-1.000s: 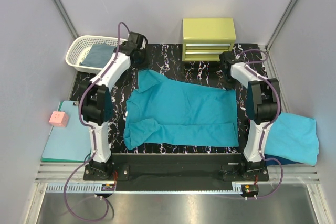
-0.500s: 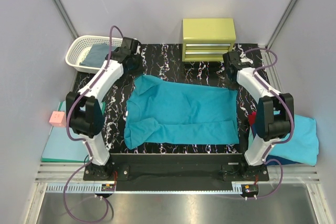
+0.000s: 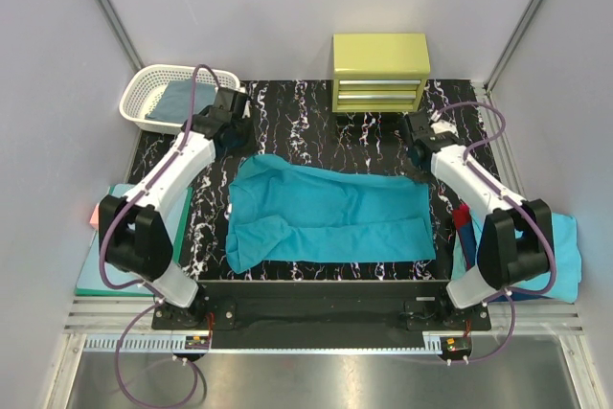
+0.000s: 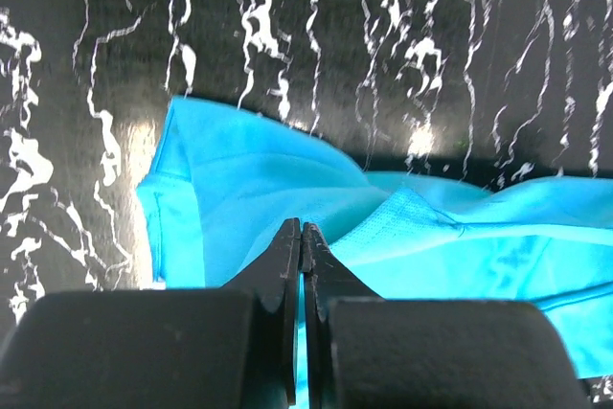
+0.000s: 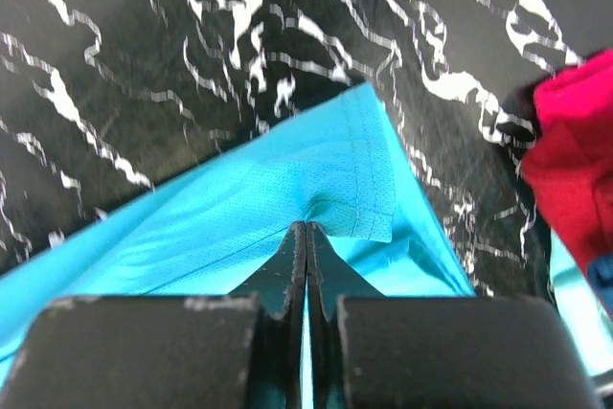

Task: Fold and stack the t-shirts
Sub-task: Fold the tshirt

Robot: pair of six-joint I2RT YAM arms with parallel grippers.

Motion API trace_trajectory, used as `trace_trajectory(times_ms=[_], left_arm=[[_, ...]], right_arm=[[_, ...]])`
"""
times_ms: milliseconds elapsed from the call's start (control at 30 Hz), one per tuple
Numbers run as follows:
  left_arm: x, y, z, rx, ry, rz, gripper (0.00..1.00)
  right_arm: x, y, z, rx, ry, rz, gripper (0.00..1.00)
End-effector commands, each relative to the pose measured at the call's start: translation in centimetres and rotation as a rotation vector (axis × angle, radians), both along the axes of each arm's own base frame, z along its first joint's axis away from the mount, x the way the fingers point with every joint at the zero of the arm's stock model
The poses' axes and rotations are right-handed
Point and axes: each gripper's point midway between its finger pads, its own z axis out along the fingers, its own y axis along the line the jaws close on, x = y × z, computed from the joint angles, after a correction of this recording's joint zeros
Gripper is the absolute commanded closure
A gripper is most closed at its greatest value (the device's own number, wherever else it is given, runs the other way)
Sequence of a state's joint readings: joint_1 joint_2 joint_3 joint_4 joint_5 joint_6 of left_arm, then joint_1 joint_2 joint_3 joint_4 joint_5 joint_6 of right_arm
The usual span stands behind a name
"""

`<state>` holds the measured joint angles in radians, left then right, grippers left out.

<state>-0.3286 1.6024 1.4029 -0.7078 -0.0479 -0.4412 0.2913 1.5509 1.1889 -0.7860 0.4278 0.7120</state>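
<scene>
The teal t-shirt [image 3: 326, 215] lies across the black marbled mat [image 3: 316, 112], its far edge lifted and drawn over the rest. My left gripper [image 3: 241, 148] is shut on the far left corner; in the left wrist view its tips [image 4: 302, 228] pinch the teal cloth [image 4: 249, 179]. My right gripper [image 3: 421, 171] is shut on the far right corner, and in the right wrist view its tips [image 5: 305, 227] pinch the stitched hem [image 5: 354, 170]. More t-shirts lie at the right: light turquoise [image 3: 551, 256], red [image 3: 463, 214] and dark blue [image 3: 517, 290].
A white basket [image 3: 144, 107] holding a grey-blue cloth [image 3: 179, 98] stands at the back left. A yellow-green drawer chest [image 3: 380, 72] sits at the back centre. A mint-green clipboard [image 3: 115, 270] lies left of the mat. The red t-shirt [image 5: 575, 136] lies close beside the right gripper.
Both grippers have pulled the shirt's far edge toward the near side, so the shirt now looks narrower front to back. Both arms' elbows have swung outward and nearer.
</scene>
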Motion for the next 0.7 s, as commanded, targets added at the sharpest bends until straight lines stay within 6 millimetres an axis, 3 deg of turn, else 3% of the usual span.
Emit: trace_trajectory(times_ms=[0,333,667], left_arm=[[-1.2,0.3,1.5,0.012,-0.061,-0.006,1.00],[-5.5,0.8,-0.7,0.035,-0.021,-0.020,1.00],[-6.9,1.4,-2.7,0.074,0.019,-0.036,1.00]], right_arm=[[-2.0,0.5,0.9,-0.019,-0.022,-0.014,1.00],[-6.0,2.9,-1.2,-0.019,0.028,0.011,1.00],[-7.4,1.4,-2.9,-0.096,0.086,-0.046,1.00]])
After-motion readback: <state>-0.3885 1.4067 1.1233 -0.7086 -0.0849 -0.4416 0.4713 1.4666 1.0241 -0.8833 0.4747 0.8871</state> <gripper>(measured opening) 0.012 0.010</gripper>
